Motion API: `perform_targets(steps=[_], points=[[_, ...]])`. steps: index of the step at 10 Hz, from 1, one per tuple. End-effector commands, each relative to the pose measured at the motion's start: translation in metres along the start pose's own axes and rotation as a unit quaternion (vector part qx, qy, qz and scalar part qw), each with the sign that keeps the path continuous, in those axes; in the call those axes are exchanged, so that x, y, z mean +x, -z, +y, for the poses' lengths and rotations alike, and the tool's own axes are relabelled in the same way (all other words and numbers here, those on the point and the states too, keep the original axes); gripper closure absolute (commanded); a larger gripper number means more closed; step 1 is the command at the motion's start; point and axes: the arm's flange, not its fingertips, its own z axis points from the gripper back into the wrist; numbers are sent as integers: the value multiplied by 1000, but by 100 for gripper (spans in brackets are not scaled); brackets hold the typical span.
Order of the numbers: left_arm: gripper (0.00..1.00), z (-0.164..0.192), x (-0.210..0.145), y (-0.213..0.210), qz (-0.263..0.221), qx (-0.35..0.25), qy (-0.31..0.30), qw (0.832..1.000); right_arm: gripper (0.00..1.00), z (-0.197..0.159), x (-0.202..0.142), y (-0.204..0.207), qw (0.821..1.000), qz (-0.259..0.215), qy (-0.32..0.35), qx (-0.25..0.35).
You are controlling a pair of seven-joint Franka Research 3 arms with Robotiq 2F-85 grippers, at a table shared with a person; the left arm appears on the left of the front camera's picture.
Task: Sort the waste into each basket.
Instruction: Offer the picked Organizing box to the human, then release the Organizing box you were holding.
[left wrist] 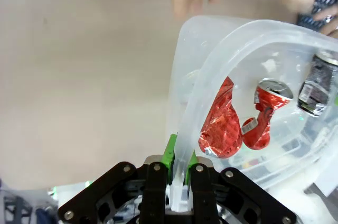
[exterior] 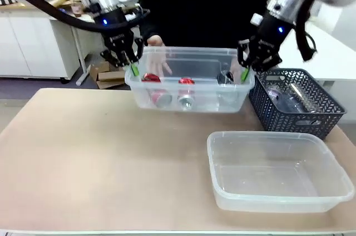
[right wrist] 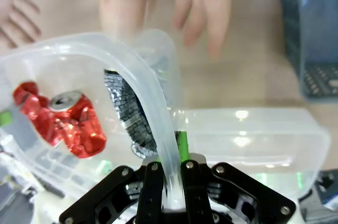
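Observation:
Both grippers hold a clear basket (exterior: 192, 53) up at the far side of the table. My left gripper (exterior: 133, 69) is shut on its left rim (left wrist: 182, 145). My right gripper (exterior: 245, 73) is shut on its right rim (right wrist: 158, 123). Inside lie two crushed red cans (exterior: 151, 78) (exterior: 186, 82) and a dark crushed can (exterior: 225, 77). The left wrist view shows the red cans (left wrist: 222, 129) (left wrist: 261, 115) and the dark can (left wrist: 317, 89). A second clear basket (exterior: 278, 138) stands empty at the front right, also below the lifted basket (right wrist: 253, 139) in the right wrist view.
A dark blue lattice basket (exterior: 295, 102) with clear plastic bottles (exterior: 286, 96) stands at the right, behind the empty tub. A person stands at the far side, with hands (exterior: 154, 41) (right wrist: 206, 7) close behind the lifted tub. The left half of the table (exterior: 83, 152) is bare.

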Motion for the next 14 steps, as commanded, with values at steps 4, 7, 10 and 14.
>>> perform_targets(steps=[4, 7, 10, 14], points=[[93, 31, 49, -4, -8, -14, -26, 1000, 95, -33, 78, 11, 997, 67, 22, 1], [93, 43, 56, 12, 18, -27, -51, 998, 95, -12, 75, 24, 998, 60, 26, 14], [93, 15, 51, 15, 10, -22, -18, 1000, 95, -12, 75, 24, 998, 60, 26, 14], [93, 15, 51, 15, 10, -22, -18, 1000, 95, -12, 75, 24, 998, 60, 26, 14]])
